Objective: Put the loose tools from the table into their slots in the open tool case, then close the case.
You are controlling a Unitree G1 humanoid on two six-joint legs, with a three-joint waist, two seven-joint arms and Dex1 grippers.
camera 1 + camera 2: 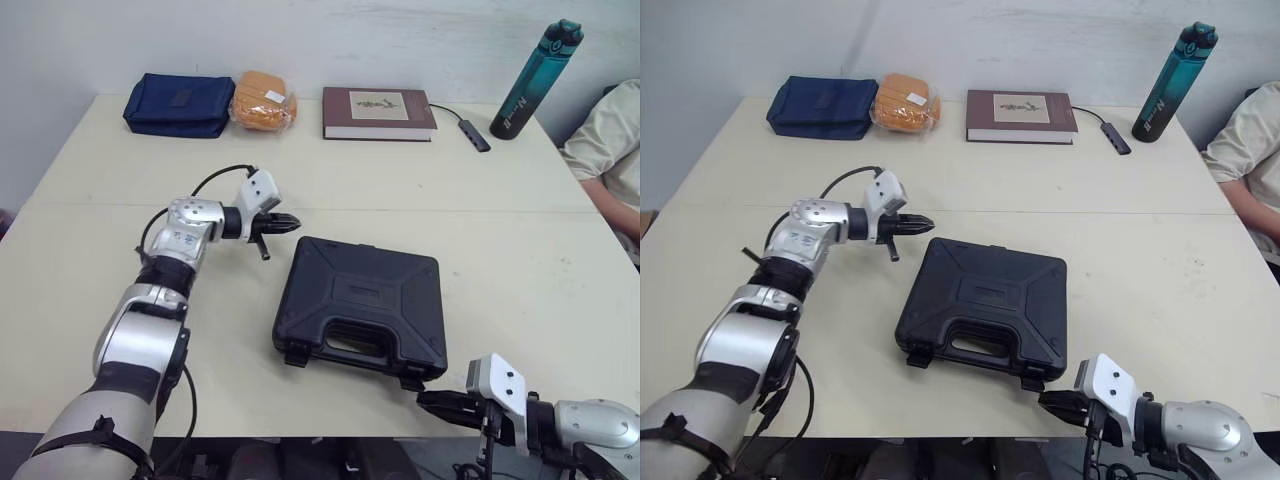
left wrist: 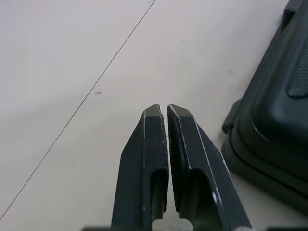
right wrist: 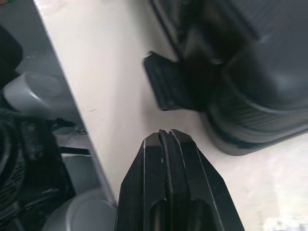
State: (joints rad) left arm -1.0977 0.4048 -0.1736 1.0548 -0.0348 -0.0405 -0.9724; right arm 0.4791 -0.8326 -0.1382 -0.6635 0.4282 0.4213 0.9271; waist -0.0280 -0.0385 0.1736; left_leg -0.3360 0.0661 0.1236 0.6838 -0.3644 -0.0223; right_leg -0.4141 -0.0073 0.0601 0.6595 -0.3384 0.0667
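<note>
The black tool case (image 1: 365, 305) lies closed on the table, handle toward the front edge. Its two latches (image 1: 295, 353) hang unfastened at the front; the right one (image 3: 166, 86) is seen close up in the right wrist view. My left gripper (image 1: 290, 224) is shut and empty, hovering just off the case's far left corner (image 2: 269, 120). My right gripper (image 1: 430, 402) is shut, low at the table's front edge, just in front of the case's front right corner. I see no loose tools on the table.
At the back of the table lie a navy pouch (image 1: 178, 104), an orange packet (image 1: 264, 100), a brown book (image 1: 378, 113) and a cable adapter (image 1: 474, 133). A teal bottle (image 1: 535, 80) stands at the back right. A person's arm (image 1: 605, 150) is at the right edge.
</note>
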